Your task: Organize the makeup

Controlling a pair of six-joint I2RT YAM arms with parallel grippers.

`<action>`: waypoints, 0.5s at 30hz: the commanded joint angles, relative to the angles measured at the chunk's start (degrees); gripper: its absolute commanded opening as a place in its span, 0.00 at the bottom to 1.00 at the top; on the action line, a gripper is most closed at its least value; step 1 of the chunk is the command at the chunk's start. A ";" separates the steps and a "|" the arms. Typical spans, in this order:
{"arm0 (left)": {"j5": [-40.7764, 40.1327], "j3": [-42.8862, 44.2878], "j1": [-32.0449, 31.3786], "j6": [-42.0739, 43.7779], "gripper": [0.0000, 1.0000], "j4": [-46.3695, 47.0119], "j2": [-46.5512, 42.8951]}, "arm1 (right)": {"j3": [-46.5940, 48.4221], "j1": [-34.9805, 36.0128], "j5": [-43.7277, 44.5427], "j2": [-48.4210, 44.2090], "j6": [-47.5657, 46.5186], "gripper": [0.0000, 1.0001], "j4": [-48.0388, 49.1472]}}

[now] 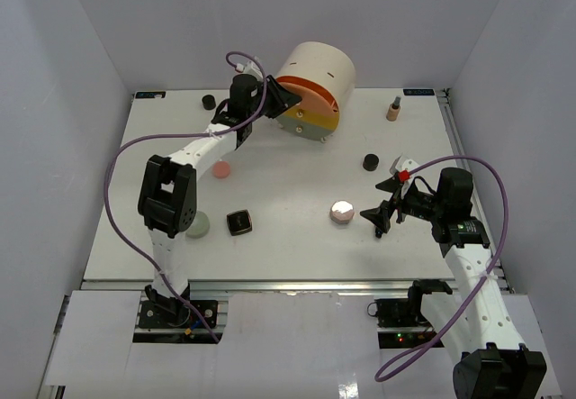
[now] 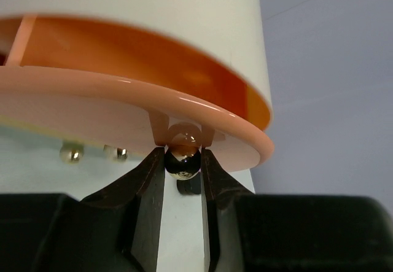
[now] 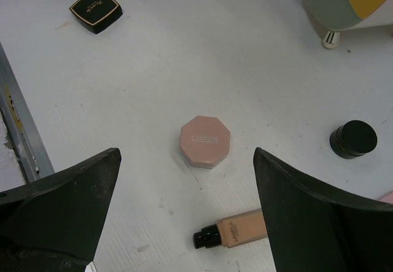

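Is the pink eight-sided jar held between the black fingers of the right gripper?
No, the pink eight-sided jar lies on the white table, apart from both fingers of the open right gripper.

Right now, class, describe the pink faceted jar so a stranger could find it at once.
Start at the cream drum at the back of the table, then come toward the near right, to the open right hand. Just left of it sits the pink jar: eight-sided, unlike the round black jar behind it.
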 commanded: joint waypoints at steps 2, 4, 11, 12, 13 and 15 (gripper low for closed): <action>1.27 -12.83 -0.31 4.24 0.16 1.79 -12.99 | 1.85 -0.16 -0.86 -0.75 0.44 0.95 0.46; 1.75 -15.36 -0.31 4.42 0.16 2.28 -14.87 | 1.80 -0.24 -1.08 -0.88 0.44 0.95 0.46; 3.17 -17.66 -0.30 4.61 0.24 3.29 -15.41 | 1.61 -0.16 -0.52 -0.23 0.25 0.96 0.48; 3.56 -17.15 -0.26 4.43 0.34 3.14 -15.16 | 1.57 -0.16 -0.23 -0.16 0.21 0.96 0.52; 3.95 -16.66 -0.22 4.25 0.44 3.00 -14.91 | 1.54 -0.16 0.06 -0.09 0.18 0.96 0.55; 3.71 -16.61 -0.22 3.81 0.69 2.87 -15.23 | 1.54 -0.16 0.43 0.04 0.18 0.98 0.59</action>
